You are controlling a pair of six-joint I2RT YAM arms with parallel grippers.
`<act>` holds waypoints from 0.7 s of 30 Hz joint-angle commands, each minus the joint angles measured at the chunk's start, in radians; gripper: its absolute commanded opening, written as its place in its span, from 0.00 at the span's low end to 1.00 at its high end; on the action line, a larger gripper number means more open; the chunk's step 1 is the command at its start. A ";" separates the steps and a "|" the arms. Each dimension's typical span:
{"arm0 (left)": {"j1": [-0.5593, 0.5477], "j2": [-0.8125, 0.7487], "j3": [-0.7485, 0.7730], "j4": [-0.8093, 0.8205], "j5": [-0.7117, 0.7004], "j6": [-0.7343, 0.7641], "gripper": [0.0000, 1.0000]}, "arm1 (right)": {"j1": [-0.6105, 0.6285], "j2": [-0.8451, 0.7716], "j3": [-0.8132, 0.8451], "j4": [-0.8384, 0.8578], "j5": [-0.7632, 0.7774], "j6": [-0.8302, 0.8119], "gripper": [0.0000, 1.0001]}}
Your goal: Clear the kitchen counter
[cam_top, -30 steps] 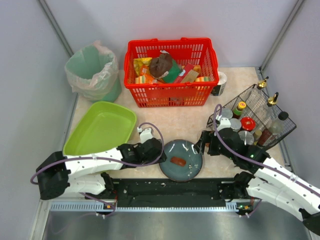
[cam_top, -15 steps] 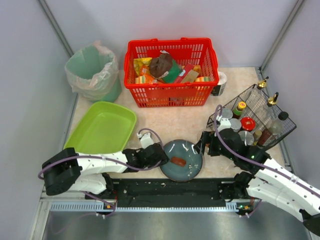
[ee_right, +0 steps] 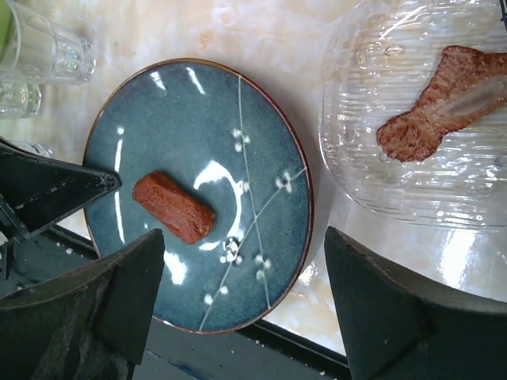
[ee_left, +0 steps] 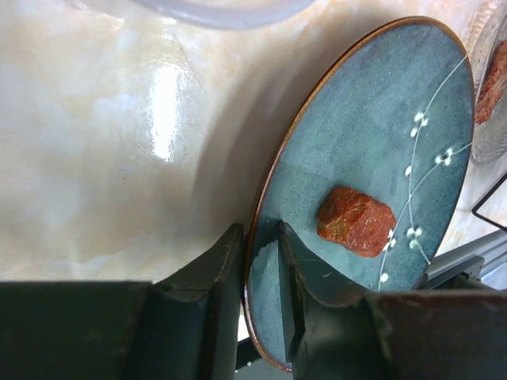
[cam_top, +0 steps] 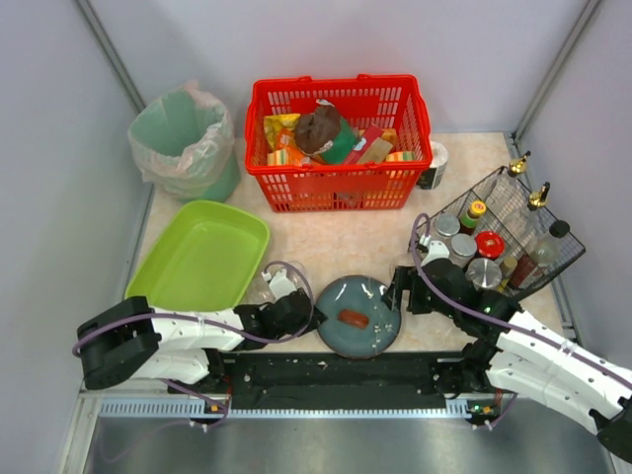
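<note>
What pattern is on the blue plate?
Plate: thin white lines with small blossoms; clearest in right wrist view.

Mock kitchen in a robotics test cell: a marble-patterned counter (cam_top: 346, 242) is boxed in by plain grey panels (cam_top: 59, 197) on metal posts (cam_top: 109, 49), with two robot arms (cam_top: 188, 326) bolted to a black rail (cam_top: 336, 370). A blue plate (cam_top: 380, 301) lies between the left pincer (cam_top: 312, 316) and right pincer (cam_top: 399, 289). Beyond them stand a red grocery basket (cam_top: 336, 84) and a lined bin (cam_top: 202, 173). A green tray (cam_top: 197, 257) lies beside the left pincer, and a rack (cam_top: 568, 252) of condiment bottles stands beside the right.
</note>
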 commanded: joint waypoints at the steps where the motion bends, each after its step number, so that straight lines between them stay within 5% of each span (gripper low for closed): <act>1: -0.004 -0.005 -0.024 0.027 0.004 0.007 0.22 | -0.004 0.000 0.007 0.056 0.000 0.011 0.80; 5: -0.004 -0.027 -0.015 0.007 -0.008 0.025 0.00 | -0.002 0.003 0.014 0.053 0.002 0.011 0.79; 12: 0.000 -0.106 0.009 -0.052 -0.052 0.080 0.00 | -0.004 -0.029 -0.001 0.050 -0.008 -0.003 0.81; 21: 0.094 -0.200 -0.029 0.069 0.084 0.160 0.00 | -0.002 -0.037 -0.001 0.039 -0.014 0.017 0.81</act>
